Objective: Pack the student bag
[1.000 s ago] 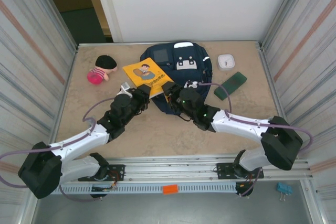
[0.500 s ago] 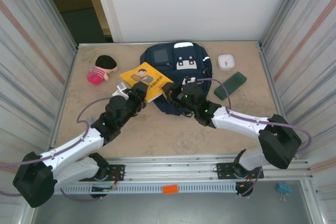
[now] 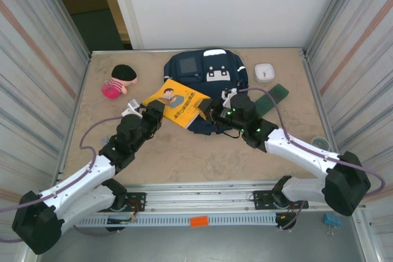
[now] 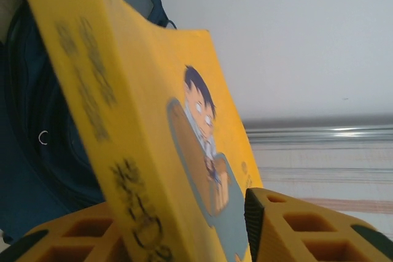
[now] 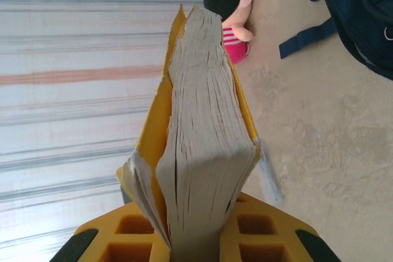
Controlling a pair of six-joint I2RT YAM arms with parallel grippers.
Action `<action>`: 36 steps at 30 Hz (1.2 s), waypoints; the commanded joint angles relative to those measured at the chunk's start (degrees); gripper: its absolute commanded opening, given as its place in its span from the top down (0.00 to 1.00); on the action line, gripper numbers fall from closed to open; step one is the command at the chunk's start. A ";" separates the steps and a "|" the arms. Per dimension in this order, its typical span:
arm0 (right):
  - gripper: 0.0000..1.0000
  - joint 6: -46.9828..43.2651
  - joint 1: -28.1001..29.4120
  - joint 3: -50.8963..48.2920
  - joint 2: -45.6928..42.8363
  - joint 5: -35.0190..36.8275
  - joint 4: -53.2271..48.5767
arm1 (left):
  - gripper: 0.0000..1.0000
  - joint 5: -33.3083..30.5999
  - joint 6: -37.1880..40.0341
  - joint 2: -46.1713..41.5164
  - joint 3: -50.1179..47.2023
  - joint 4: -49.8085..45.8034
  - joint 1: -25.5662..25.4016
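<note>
doll [image 3: 119,81]: lying on the tabletop [image 3: 184,151] at the upper left of the top view, with black hair and a pink striped body, well apart from the bag; in the right wrist view it is peeking out behind the book's far end.
left hand [image 3: 155,108]: reaching the book's lower left corner, left of centre in the top view. In its own view the book is sitting between its fingers, the right-side finger [image 4: 307,231] lying against the cover. Whether they are pinching it cannot be told.
yellow book [image 3: 179,104]: spanning between the two hands at the centre of the top view, tilted, and overlapping the bag's lower left part.
writing: dark characters are running down the book's spine and cover beside a cartoon boy. They are too blurred in the left wrist view and too small in the top view to read.
student bag [image 3: 206,69]: lying flat at the top centre of the tabletop, white patch facing up. Its near part is hiding behind the book and the right hand.
right hand [image 3: 212,111]: clamping the book's right edge. In its own view the grey page block is squeezing tight between its fingers.
white box [image 3: 264,71]: sitting right of the bag, its markings too small to make out.
dark green case [image 3: 274,96]: lying just below the white box, partly crossed by the right arm's cable.
</note>
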 commanded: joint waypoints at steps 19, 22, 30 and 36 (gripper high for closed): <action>0.55 3.75 6.13 0.10 1.19 7.68 10.97 | 1.00 2.26 -4.80 8.17 3.17 11.18 -0.72; 0.56 4.61 7.14 0.18 2.76 8.82 11.80 | 1.00 2.39 -4.91 8.97 3.27 12.18 -1.25; 0.74 2.30 6.54 0.35 3.53 10.07 10.12 | 1.00 3.60 -3.50 9.57 3.98 12.00 -1.87; 1.00 -4.44 1.06 -0.88 -0.92 8.60 1.63 | 0.73 2.92 1.88 8.41 4.36 6.75 -1.78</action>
